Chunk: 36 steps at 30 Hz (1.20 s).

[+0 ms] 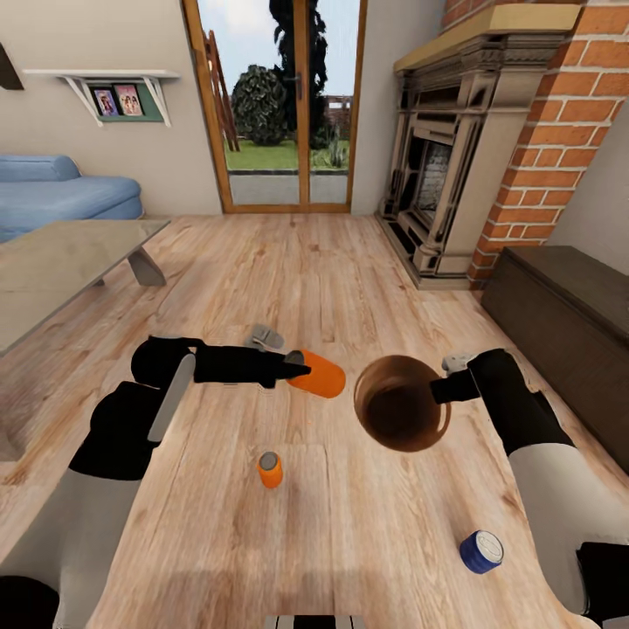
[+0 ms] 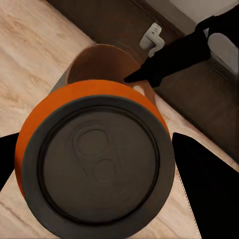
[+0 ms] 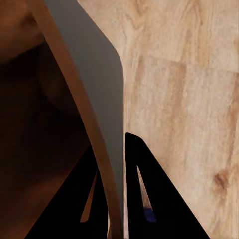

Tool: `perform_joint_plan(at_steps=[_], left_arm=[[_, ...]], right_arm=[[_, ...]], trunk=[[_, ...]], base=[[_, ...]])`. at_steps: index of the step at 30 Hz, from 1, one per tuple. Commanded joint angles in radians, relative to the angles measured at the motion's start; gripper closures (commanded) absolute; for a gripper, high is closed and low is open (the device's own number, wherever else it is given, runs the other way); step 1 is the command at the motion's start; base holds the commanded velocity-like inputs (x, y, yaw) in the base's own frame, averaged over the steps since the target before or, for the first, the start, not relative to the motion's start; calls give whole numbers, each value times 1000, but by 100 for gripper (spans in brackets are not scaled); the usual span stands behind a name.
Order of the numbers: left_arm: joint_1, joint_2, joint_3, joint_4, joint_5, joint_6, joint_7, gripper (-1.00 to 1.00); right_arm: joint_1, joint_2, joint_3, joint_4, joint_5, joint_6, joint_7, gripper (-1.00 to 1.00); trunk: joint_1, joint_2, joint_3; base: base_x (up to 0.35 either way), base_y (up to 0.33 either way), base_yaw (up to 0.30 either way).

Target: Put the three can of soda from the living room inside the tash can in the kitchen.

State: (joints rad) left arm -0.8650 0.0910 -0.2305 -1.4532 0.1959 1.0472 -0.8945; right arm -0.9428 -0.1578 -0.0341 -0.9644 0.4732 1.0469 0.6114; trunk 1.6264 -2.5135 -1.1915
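Soda cans sit in three places in the living room. We have one orange can [image 1: 320,374] grasped in our left gripper [image 1: 293,369], lying on its side above the light wood floor [image 1: 288,271], with its dark grey top facing back along the arm. In the left wrist view that can [image 2: 94,159] fills most of the frame, top toward the camera, with a dark finger [image 2: 206,189] pressed on either side of it. A second orange can [image 1: 270,469] stands upright on the floor nearer to us, below and a little left of the held one. The blue can [image 1: 481,551] stands upright on the floor at the near right, close beside our right arm.

We hold the copper-brown tash can [image 1: 402,404] in our right gripper [image 1: 441,389], mouth up, just right of the held can and near it but not touching. The right wrist view shows the fingers [image 3: 149,199] clenched on the bin's rim [image 3: 74,89], one inside the wall and one outside. From the left wrist, the bin [image 2: 99,64] shows beyond the can, with the right gripper [image 2: 132,78] pinching its far edge.

Farther off, a grey low table [image 1: 61,262] stands at the left with a blue sofa [image 1: 61,196] behind it. A brick fireplace [image 1: 489,148] and a dark low cabinet [image 1: 568,306] line the right side, and a glass door [image 1: 279,105] opens to a garden at the far end.
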Motion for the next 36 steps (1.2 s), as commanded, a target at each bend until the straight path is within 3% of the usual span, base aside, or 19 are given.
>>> perform_joint_plan(at_steps=[1, 5, 8, 11, 16, 24, 27, 29, 30, 31, 33, 36], left_arm=[[-2, -1, 0, 1, 2, 0, -9, 100], [-10, -1, -1, 2, 23, 0, -43, 100], [-12, 0, -5, 1, 28, 0, -50, 100], [-12, 1, -32, 2, 29, 0, -51, 100], [-12, -5, -76, 3, 27, 0, -52, 100], [-12, -19, -131, 34, 8, 0, -41, 100], [-11, -29, -143, 77, -47, 0, -24, 100], [-11, -58, -146, 103, -117, 0, -14, 100], [-11, -78, -148, 120, -172, 0, -11, 100], [-11, -83, -148, 126, -189, 0, -10, 100], [-11, -102, -147, 158, -261, 0, -8, 100], [-11, -129, -147, 187, -300, 0, -6, 100]], right_arm=[[-1, 5, -1, 2, -8, 0, 4, 100], [-1, 50, 0, 10, -8, 0, 5, 100], [-1, 100, 0, 25, -8, 0, 5, 100], [-2, 123, -3, 70, -8, 0, 5, 100], [-7, 147, -26, 177, -8, 0, 5, 100], [-8, 178, -35, 240, -7, 0, 5, 100], [-8, 195, -36, 245, -7, 0, 5, 100], [-8, 225, -37, 247, -5, 0, 5, 100], [-8, 241, -37, 247, -4, 0, 5, 100], [-8, 244, -37, 248, -3, 0, 5, 100], [-9, 254, -37, 248, -2, 0, 4, 100], [-10, 262, -37, 248, -1, 0, 4, 100]], trunk=[[0, 0, 0], [0, 0, 0], [0, 0, 0], [0, 0, 0], [0, 0, 0], [0, 0, 0], [0, 0, 0], [0, 0, 0], [0, 0, 0], [0, 0, 0], [0, 0, 0], [0, 0, 0]], base=[[0, 0, 0], [0, 0, 0], [0, 0, 0], [0, 0, 0], [0, 0, 0], [0, 0, 0], [0, 0, 0], [0, 0, 0], [0, 0, 0], [0, 0, 0], [0, 0, 0], [0, 0, 0]])
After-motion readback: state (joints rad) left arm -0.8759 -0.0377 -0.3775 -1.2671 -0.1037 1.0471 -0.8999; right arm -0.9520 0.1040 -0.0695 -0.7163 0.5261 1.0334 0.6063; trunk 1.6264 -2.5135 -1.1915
